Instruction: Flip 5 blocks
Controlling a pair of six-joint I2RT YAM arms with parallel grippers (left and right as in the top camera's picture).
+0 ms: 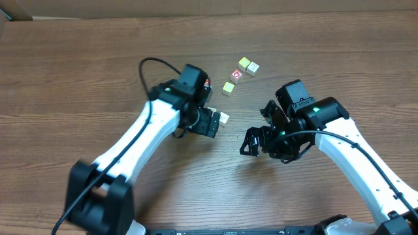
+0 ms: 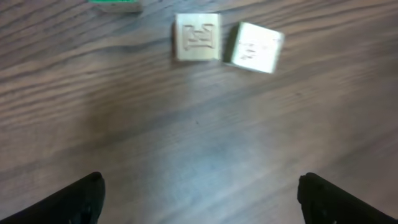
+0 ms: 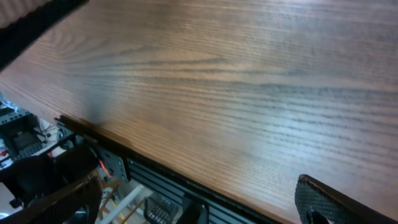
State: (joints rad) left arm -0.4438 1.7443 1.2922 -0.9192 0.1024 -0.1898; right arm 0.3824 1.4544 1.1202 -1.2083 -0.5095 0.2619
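**A:** How far along is the flipping?

**B:** That's hard to judge. Nothing shows which faces started up, so no count of finished flips can be read off. Seven blocks show from overhead, two of them partly hidden by the left gripper, and all of them lie on the table [image 1: 78, 65]. None is held.

**A:** Where do they lie?

**B:** Four sit in a loose cluster toward the far edge, about midway along it. A yellow-green block [image 1: 243, 63] touches a pale block [image 1: 253, 67], with a red block [image 1: 237, 76] just beside them. A second yellow-green block [image 1: 228, 87] lies a little nearer the centre. A fifth, a white block [image 1: 223, 118], sits near the table's middle, just beside the left gripper [image 2: 199, 183].

**A:** And that gripper?

**B:** Its fingers stand wide apart with only bare wood between them. Its own camera shows a squared-up lettered block [image 2: 198, 37] ahead and a skewed lettered block [image 2: 253, 48] close beside it. Whether those two touch is unclear.

**A:** And the other arm?

**B:** The right gripper [image 1: 258, 128] is spread wide too, and it is empty. It hangs over bare wood right of the table's middle, apart from every block.

**A:** So what's left?

**B:** Probably at least one flip, since the left gripper looks lined up on the lettered pair.
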